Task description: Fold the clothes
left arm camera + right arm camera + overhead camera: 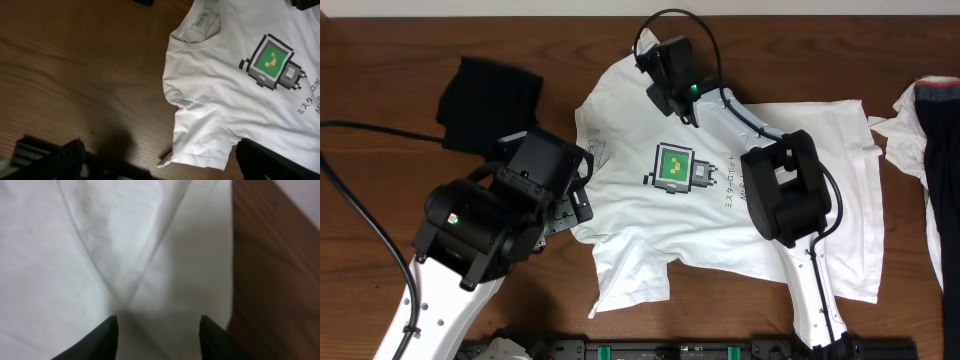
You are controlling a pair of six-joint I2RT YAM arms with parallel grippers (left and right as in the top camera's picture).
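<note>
My right claw (158, 322) is half open and closing, low over the T-shirt (650, 230) beyond its print (672, 168); limp, light cloth, I'd pinch the sleeve hem.

Brown wooden table (375, 50) bare far left; folded black garment (488, 100) left of large white T-shirt (630, 230); white-and-dark garment (934, 130) at right edge.

Count: one white T-shirt (630, 225), one black garment (485, 100), one white-and-dark garment (935, 140), two robot arms, the left arm (470, 235) and the right arm (790, 190).
</note>
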